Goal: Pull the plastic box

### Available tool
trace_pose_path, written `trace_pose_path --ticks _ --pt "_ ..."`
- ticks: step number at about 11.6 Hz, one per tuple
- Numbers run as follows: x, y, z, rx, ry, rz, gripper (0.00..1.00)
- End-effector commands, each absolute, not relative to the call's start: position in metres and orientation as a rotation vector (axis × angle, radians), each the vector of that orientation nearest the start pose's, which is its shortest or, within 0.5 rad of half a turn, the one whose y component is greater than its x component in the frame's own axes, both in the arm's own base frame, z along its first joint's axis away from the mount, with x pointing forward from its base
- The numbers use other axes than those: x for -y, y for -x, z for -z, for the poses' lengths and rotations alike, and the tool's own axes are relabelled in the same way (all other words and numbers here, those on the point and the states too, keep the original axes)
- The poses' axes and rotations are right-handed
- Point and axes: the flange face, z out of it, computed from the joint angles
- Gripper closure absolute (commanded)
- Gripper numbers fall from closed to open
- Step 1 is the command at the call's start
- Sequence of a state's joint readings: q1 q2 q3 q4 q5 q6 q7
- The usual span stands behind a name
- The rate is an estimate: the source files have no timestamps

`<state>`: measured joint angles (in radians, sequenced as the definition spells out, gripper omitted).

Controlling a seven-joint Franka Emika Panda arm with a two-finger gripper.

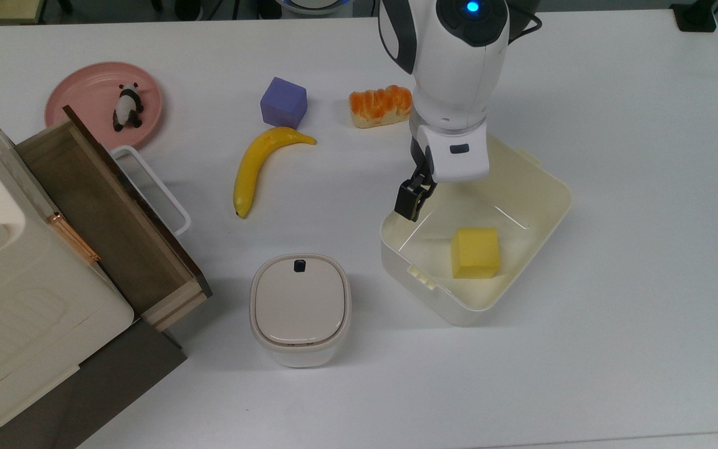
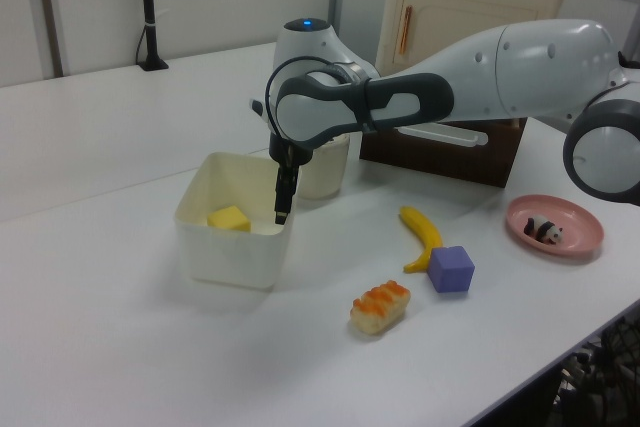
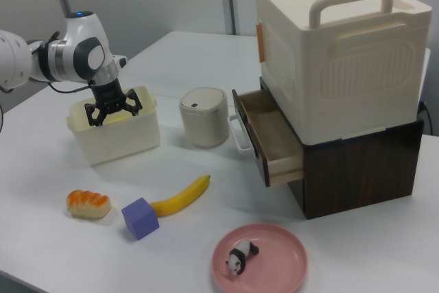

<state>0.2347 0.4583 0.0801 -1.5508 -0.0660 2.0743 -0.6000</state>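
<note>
The plastic box (image 1: 545, 182) is a deep cream-white bin on the white table, right of centre in the top view, and it holds a yellow block (image 1: 474, 252). My gripper (image 1: 417, 194) hangs at the box's left wall in the top view, with its black fingertips at rim height just inside that wall. In the right view the gripper (image 3: 113, 110) is open, its two fingers spread wide above the box (image 3: 116, 143) and holding nothing. In the left view the gripper (image 2: 283, 205) dips by the right rim of the box (image 2: 235, 252), beside the yellow block (image 2: 229, 218).
A small white container with a beige lid (image 1: 300, 308) stands left of the box in the top view. A banana (image 1: 259, 165), a purple cube (image 1: 283, 103) and a bread roll (image 1: 380, 105) lie behind. A pink plate (image 1: 88, 93) and a cabinet with an open drawer (image 1: 110, 218) sit at the far left.
</note>
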Motion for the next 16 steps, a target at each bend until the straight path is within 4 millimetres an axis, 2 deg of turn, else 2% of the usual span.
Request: trace_pose_path --ticks 1,4,9,11,13,16 --pt "-0.190 -0.635 -0.383 1.464 2.834 0.017 0.00" --pt "-0.173 -0.620 -0.382 1.433 2.847 -0.048 0.00" --pt "-0.140 -0.608 -0.401 1.366 2.875 -0.150 0.00" --pt "-0.133 -0.602 -0.402 1.354 2.881 -0.168 0.00" --pt "-0.126 -0.590 -0.411 1.366 2.896 -0.168 0.00" --pt "-0.116 -0.584 -0.422 1.386 2.894 -0.153 0.00"
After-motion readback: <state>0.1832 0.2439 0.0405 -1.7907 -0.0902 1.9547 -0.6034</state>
